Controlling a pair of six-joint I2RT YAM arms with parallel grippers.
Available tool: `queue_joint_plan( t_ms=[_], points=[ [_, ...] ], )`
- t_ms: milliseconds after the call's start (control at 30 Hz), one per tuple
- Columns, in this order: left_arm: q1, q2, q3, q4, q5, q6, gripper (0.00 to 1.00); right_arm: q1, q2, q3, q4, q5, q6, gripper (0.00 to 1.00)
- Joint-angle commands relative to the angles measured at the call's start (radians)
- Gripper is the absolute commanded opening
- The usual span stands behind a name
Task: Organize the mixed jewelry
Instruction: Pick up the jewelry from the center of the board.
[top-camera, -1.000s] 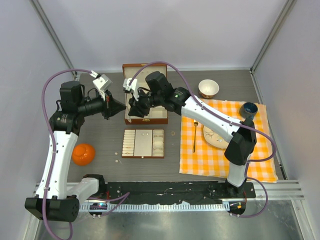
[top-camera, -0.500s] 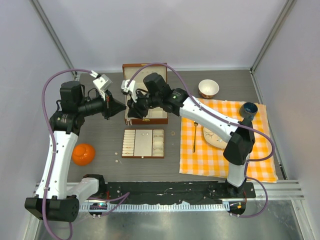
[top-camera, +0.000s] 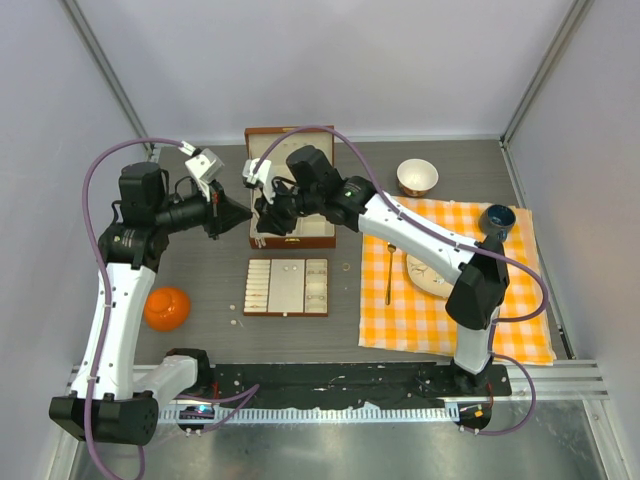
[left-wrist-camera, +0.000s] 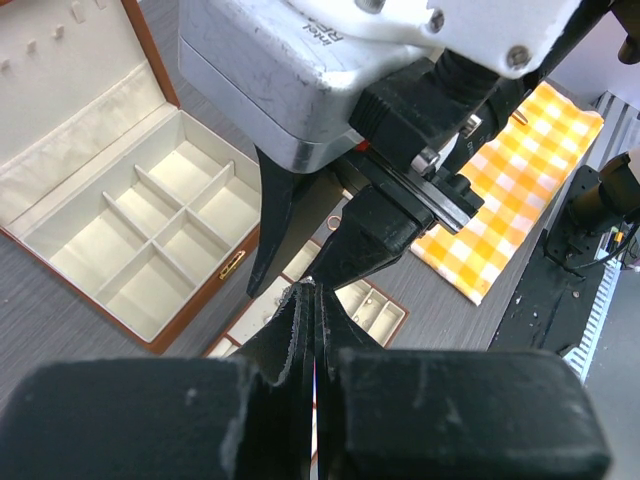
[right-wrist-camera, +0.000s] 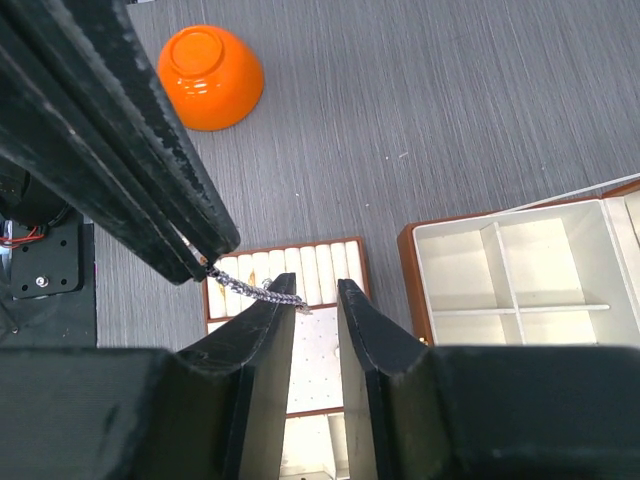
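Over grey table (right-wrist-camera: 450, 100), thin silvery chain (right-wrist-camera: 255, 290) (seemingly twisted links) slants.

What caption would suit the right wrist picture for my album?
Left gripper holds a thin chain at the open right gripper, above the cream-lined tray.

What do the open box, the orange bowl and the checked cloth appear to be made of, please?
Open box: seemingly brown wood or leatherette, with a matte, cream, fabric-like lining. Orange bowl: glossy; the highlights suggest plastic or glazed ceramic. Checked cloth: matte woven fabric, lying soft with slightly wavy edges.
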Motion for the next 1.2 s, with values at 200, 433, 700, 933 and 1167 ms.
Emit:
queue_joint_plan(
  t_ms=[200,433,700,933,1167],
  points=[
    [-0.005,-0.016,-0.001,0.038,0.023,-0.008,0.0,0.008,0.008,0.021,0.038,0.0,0.01,0.28],
    [-0.005,-0.019,-0.001,0.038,0.025,-0.008,0.0,0.011,0.012,0.012,0.04,0.0,0.009,0.27],
    [-0.005,-0.022,0.002,0.041,0.025,-0.014,0.0,0.013,0.007,-0.003,0.043,0.005,0.004,0.26],
    [-0.005,-0.025,0.002,0.043,0.018,-0.013,0.0,0.013,0.001,-0.02,0.046,0.012,-0.005,0.25],
    [-0.005,-0.027,0.001,0.043,0.018,-0.014,0.0,0.013,0.001,-0.029,0.046,0.017,-0.01,0.24]
  ],
)
